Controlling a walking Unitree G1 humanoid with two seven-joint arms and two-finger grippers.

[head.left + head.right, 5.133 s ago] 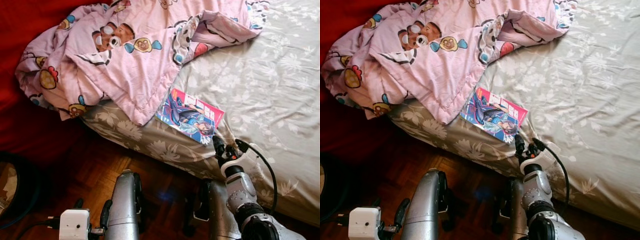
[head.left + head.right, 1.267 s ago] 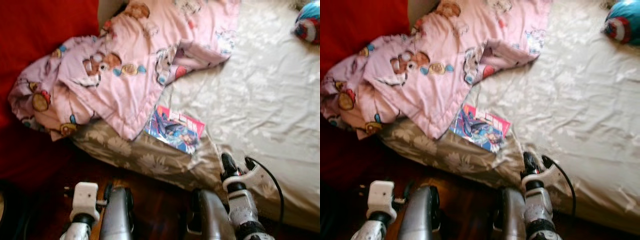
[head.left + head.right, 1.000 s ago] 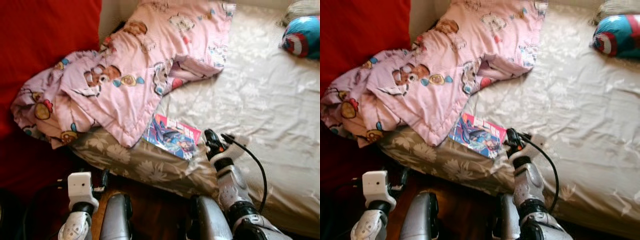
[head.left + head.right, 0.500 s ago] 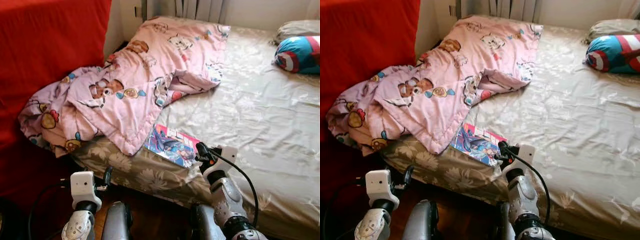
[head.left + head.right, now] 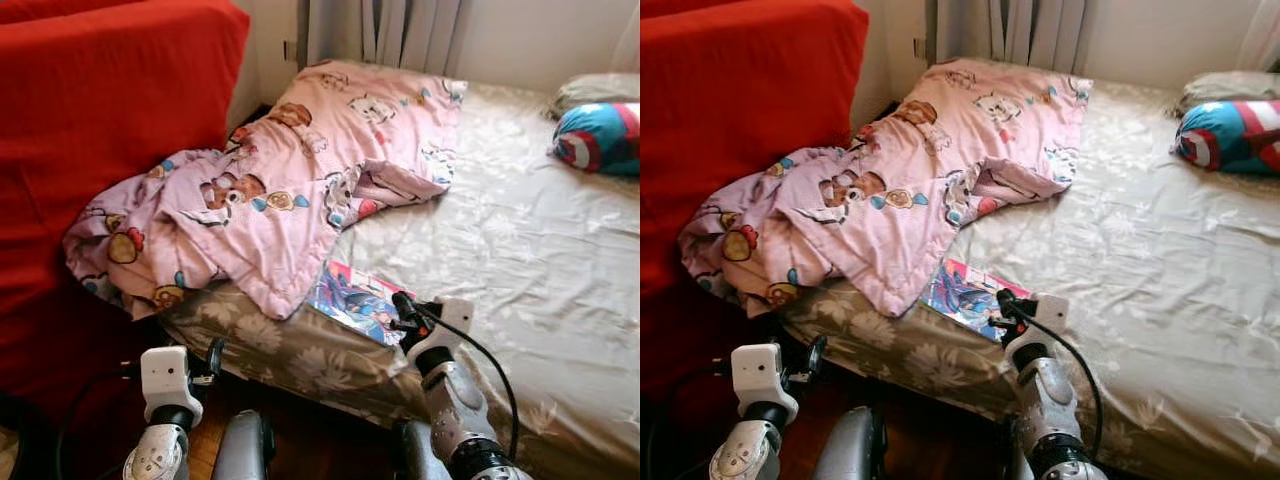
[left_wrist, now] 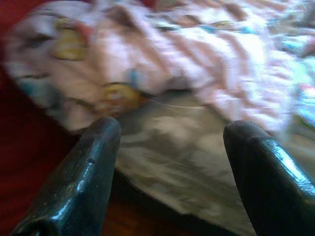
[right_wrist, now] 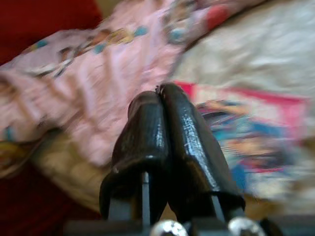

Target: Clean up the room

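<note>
A colourful comic book (image 5: 352, 296) lies flat near the front edge of the bed, its upper left corner tucked under a crumpled pink cartoon blanket (image 5: 270, 190). My right gripper (image 5: 402, 304) is shut with nothing in it. Its tips are in the air by the book's right corner, and in the right wrist view the closed fingers (image 7: 162, 123) point over the book (image 7: 256, 142). My left gripper (image 6: 171, 127) is open and empty. It is held low in front of the bed's side, below the hanging blanket (image 6: 147, 59).
The bed (image 5: 520, 260) has a beige floral sheet. A blue and red round pillow (image 5: 597, 135) lies at its far right. A red sofa (image 5: 100, 110) stands close on the left, with curtains (image 5: 400, 30) behind. Dark wooden floor (image 5: 310, 440) lies below.
The camera has tilted up, bringing in more of the bed and the wall. My right gripper has lifted up from beside the book. The left gripper has moved forward.
</note>
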